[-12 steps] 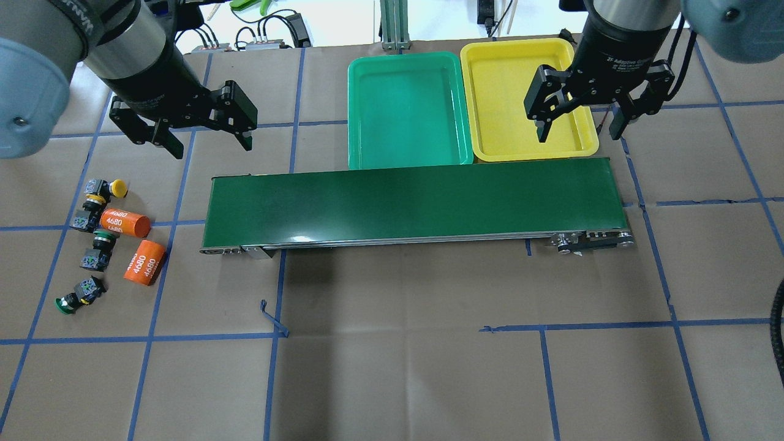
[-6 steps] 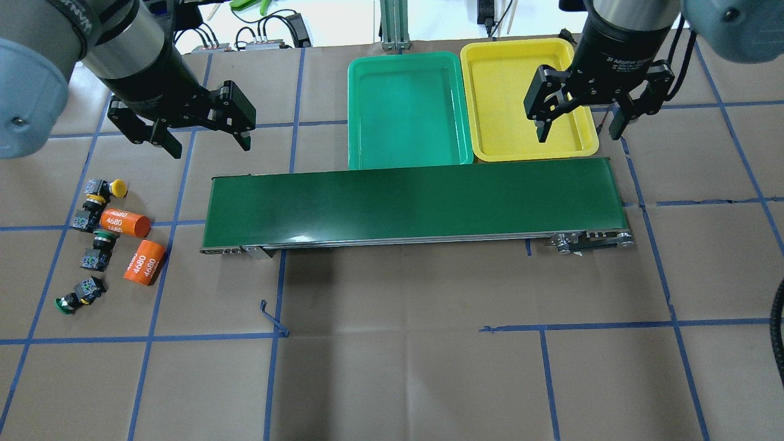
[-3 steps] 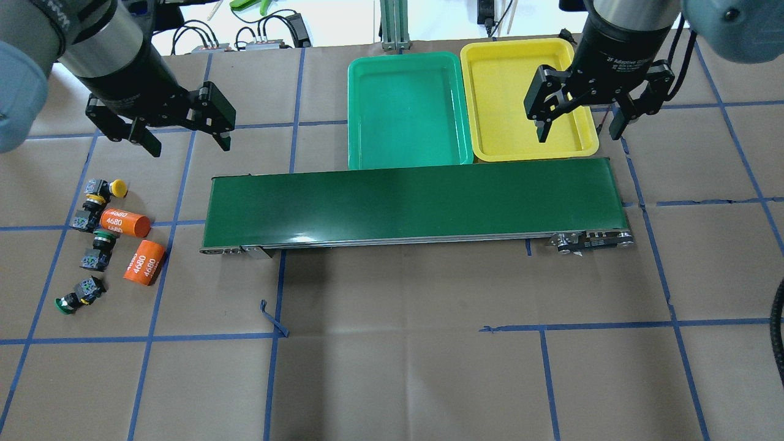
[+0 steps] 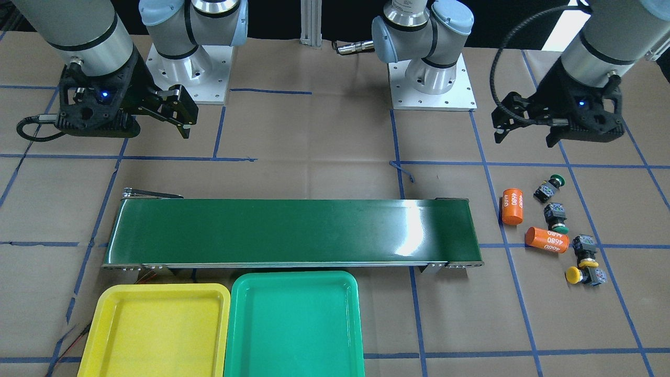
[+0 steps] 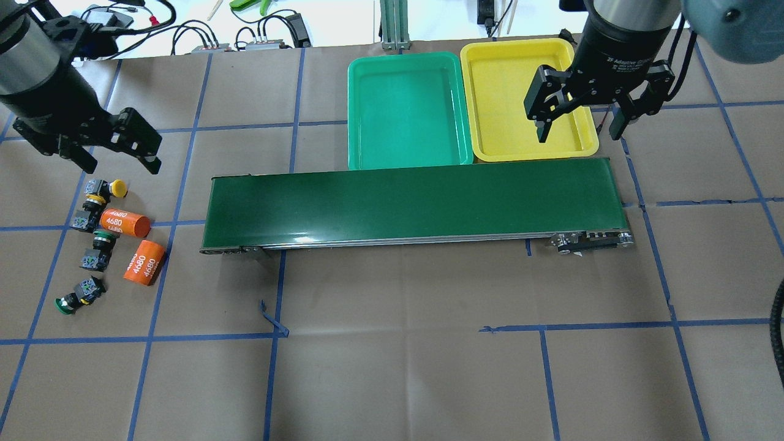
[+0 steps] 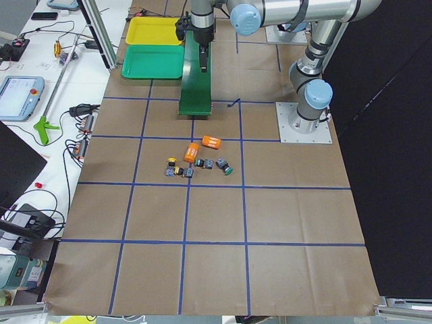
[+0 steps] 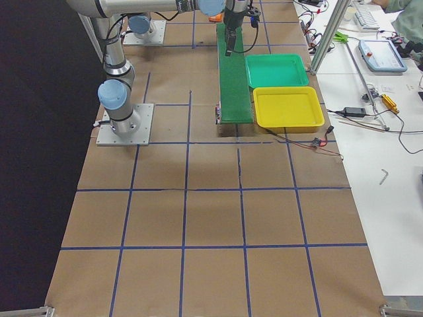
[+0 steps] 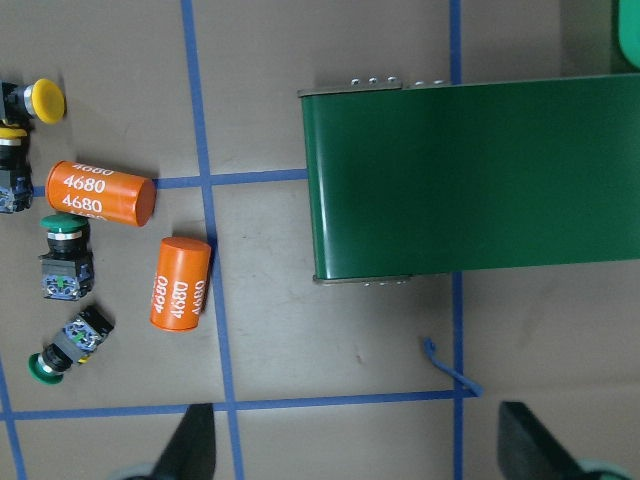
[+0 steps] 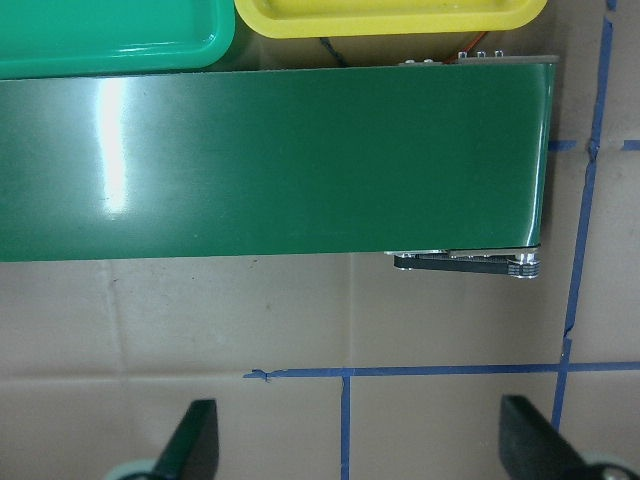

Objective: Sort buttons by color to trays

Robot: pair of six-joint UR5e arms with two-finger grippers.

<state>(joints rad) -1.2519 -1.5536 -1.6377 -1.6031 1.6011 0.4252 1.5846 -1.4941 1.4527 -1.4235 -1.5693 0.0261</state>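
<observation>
Four buttons lie at the table's left: a yellow one (image 5: 115,187), a second yellow one (image 5: 89,208), a green one (image 5: 99,247) and another green one (image 5: 75,296). They also show in the left wrist view, such as the yellow cap (image 8: 45,97) and a green one (image 8: 62,262). My left gripper (image 5: 119,164) is open and empty, high up between the buttons and the belt's left end. The green tray (image 5: 404,110) and the yellow tray (image 5: 508,92) stand side by side behind the belt, both empty. My right gripper (image 5: 578,133) is open and empty high over the front edge of the belt's right part.
A long dark-green conveyor belt (image 5: 410,202) runs across the middle, in front of the trays. Two orange cylinders marked 4680 (image 5: 125,222) (image 5: 144,262) lie among the buttons. Blue tape lines grid the brown table; cables lie beyond the far edge.
My left arm has swung left and forward, from over the belt's left end toward the buttons, still open. My right arm has not moved.
</observation>
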